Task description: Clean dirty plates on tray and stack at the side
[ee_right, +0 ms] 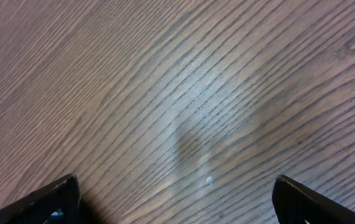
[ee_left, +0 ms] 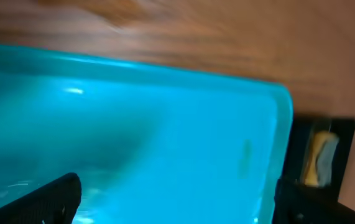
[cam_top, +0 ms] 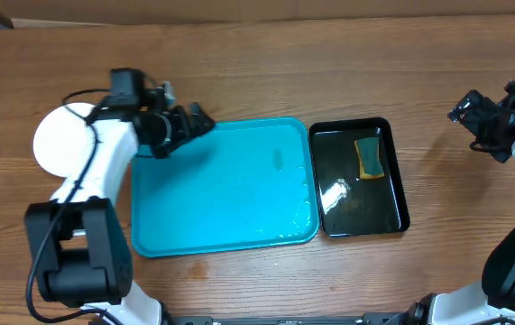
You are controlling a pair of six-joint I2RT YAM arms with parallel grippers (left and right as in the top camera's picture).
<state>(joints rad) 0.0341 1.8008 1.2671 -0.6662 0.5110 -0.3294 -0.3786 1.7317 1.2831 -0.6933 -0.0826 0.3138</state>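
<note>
The turquoise tray [cam_top: 225, 194] lies mid-table with nothing on it. It fills most of the left wrist view [ee_left: 133, 124]. A white plate [cam_top: 59, 142] lies on the table left of the tray, partly under my left arm. I cannot tell whether other plates lie beneath it. My left gripper [cam_top: 194, 122] is open and empty over the tray's far left corner [ee_left: 177, 199]. My right gripper [cam_top: 463, 110] is open and empty over bare wood at the far right [ee_right: 177, 199].
A smaller glossy black tray [cam_top: 392, 194] stands right of the turquoise tray and holds a yellow-green sponge [cam_top: 369, 158]. The sponge also shows in the left wrist view [ee_left: 320, 158]. A small white speck [ee_right: 209, 181] lies on the wood.
</note>
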